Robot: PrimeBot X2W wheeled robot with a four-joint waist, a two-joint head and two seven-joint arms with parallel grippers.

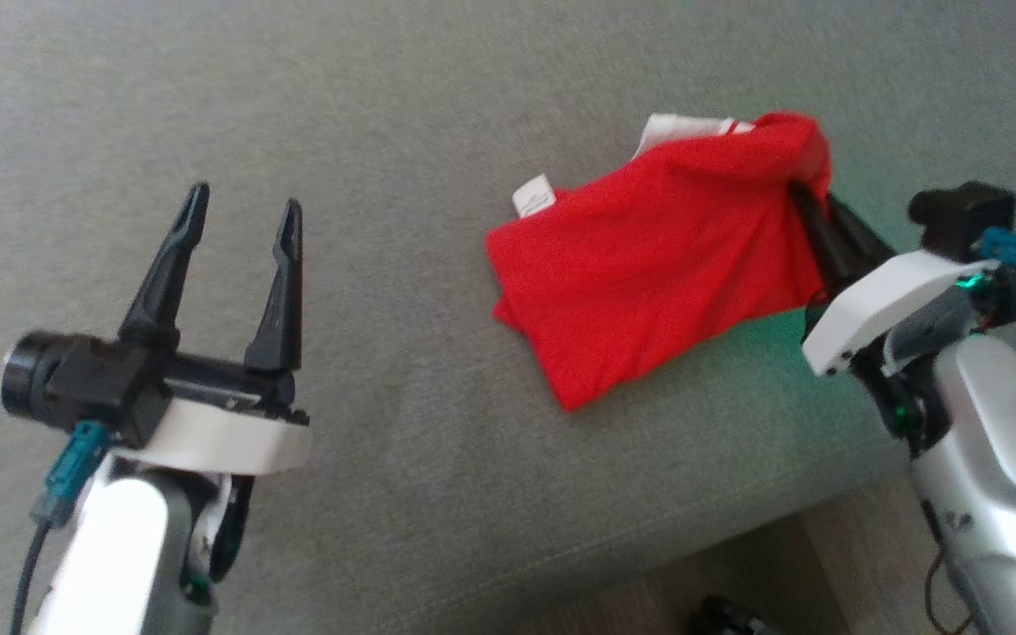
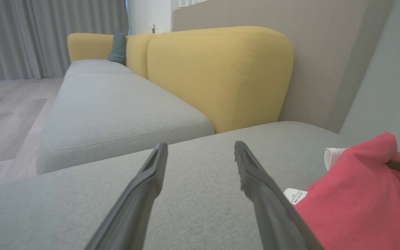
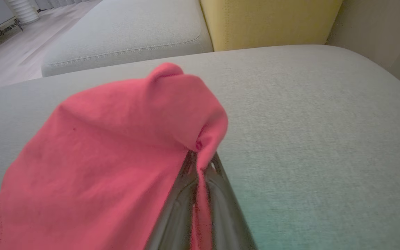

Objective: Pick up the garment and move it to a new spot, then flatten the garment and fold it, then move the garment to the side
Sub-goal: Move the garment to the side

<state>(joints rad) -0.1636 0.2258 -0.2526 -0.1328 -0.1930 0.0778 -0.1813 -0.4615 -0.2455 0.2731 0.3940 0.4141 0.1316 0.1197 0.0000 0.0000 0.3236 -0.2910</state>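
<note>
A red garment [image 1: 649, 256] with a white tag and white inner trim lies folded on the grey sofa cushion [image 1: 402, 106], right of centre. Its right edge is lifted off the cushion, pinched by my right gripper [image 1: 803, 190], which is shut on the cloth. In the right wrist view the garment [image 3: 109, 149] drapes left from the closed fingers [image 3: 217, 187]. My left gripper [image 1: 239, 207] stands open over bare cushion to the left, well apart from the garment. The left wrist view has its spread fingers [image 2: 144, 187] and the garment [image 2: 356, 198] at the lower right.
The cushion's front edge [image 1: 737, 520] runs at the lower right, with wooden floor [image 1: 825, 573] below it. A yellow sofa backrest [image 2: 221, 73] and a further grey seat [image 2: 116, 111] lie beyond. A grey wall [image 2: 387, 86] stands to the right.
</note>
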